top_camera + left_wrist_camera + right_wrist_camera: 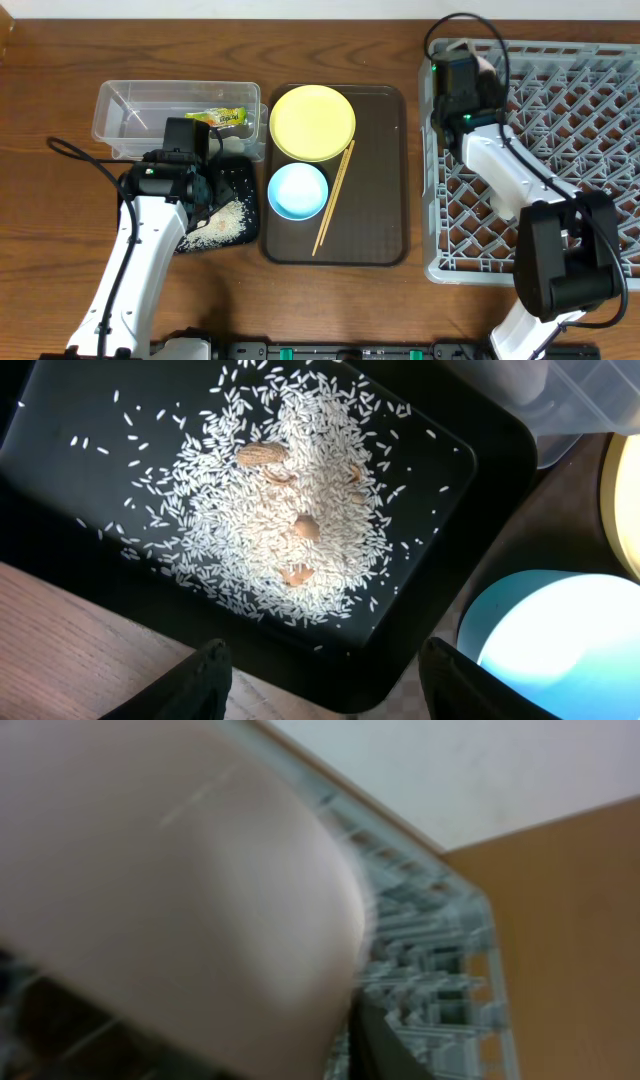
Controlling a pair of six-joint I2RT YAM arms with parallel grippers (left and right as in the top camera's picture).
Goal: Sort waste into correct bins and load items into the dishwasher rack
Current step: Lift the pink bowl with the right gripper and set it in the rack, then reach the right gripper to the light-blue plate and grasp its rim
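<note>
My left gripper (320, 685) is open and empty, hovering over the near edge of the black tray (60, 410). The tray holds a heap of white rice scraps (290, 510) with a few brown bits. In the overhead view this gripper (203, 178) is above that tray (243, 176), beside the clear tub (125, 120) holding the yellow-green wrapper (222, 117). My right gripper (478, 72) is at the far left corner of the grey rack (580, 120). It is opening next to the pinkish-white bowl (170, 890), which fills its blurred wrist view. The white cup is partly visible under my right arm.
The dark brown serving tray (385, 180) lies between the bins and the rack. It carries the yellow plate (312, 122), the light blue bowl (298, 190) and the wooden chopsticks (333, 200). The blue bowl (560, 630) sits just right of my left fingers.
</note>
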